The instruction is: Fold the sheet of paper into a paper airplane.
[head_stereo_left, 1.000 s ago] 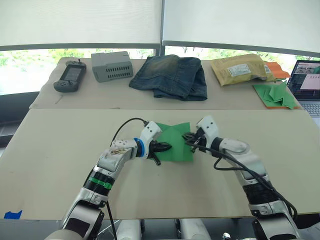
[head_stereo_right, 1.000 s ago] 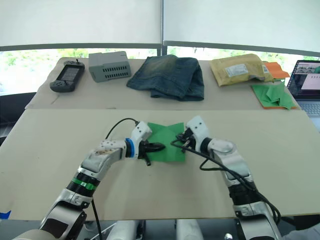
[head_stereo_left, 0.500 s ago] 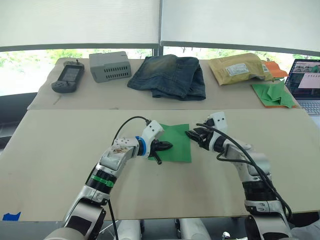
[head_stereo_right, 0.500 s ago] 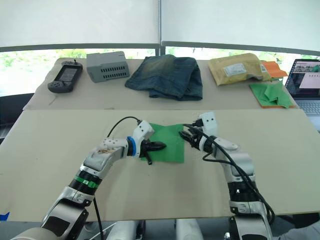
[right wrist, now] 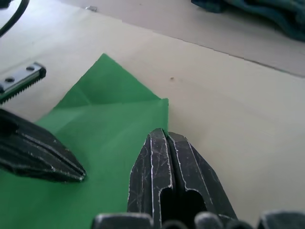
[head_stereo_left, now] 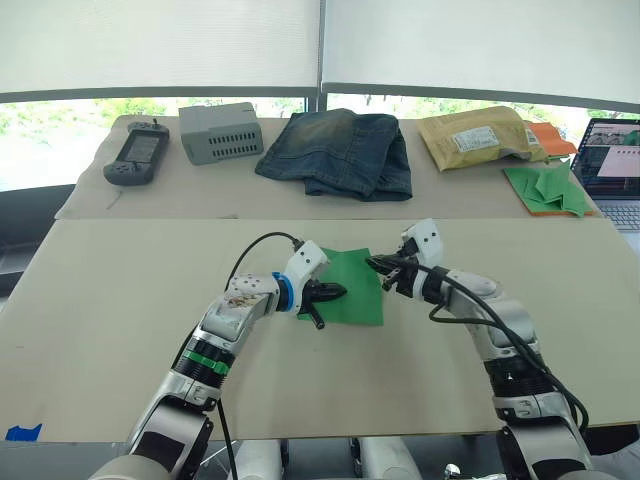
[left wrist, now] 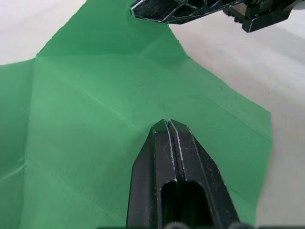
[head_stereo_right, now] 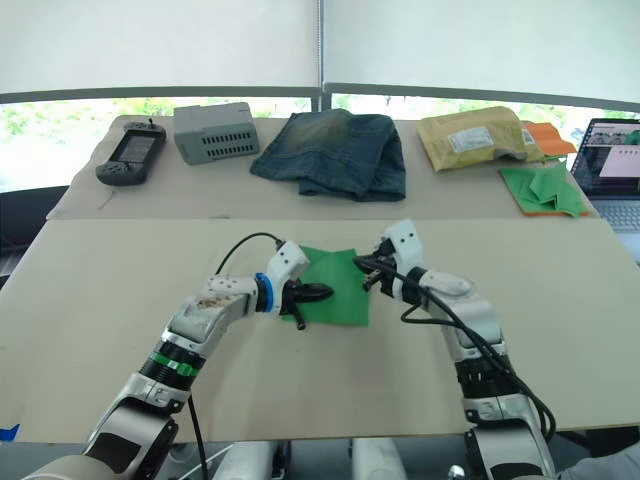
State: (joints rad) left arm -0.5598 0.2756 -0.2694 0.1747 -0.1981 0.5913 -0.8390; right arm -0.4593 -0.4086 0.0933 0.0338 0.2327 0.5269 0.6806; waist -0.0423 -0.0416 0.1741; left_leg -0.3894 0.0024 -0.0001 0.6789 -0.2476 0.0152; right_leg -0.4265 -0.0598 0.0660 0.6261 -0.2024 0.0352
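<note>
I see the sheet of paper (head_stereo_left: 350, 287) lying flat at frame centre on the counter (head_stereo_left: 120, 300). Left end effector (head_stereo_left: 335, 292) is closed, pinning it; right end effector (head_stereo_left: 378, 264), also closed, sits at its edge. It looks light, limp, tearable; I'd pinch a corner.

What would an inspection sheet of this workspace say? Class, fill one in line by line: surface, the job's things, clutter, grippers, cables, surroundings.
Surface: beige table, with a second covered table behind it.
Job's things: sheet of paper, bright green, creased, lying flat; not yet an airplane.
Clutter: on the back table, a handheld controller, grey vented box, folded jeans, padded envelopes, heap of green paper pieces, laptop.
Grippers: left gripper shut, tip over the sheet's middle; right gripper shut at the sheet's right edge.
Cables: black cable looping over the left arm, black cable along the right arm.
Surroundings: windows with white roller blinds.
</note>
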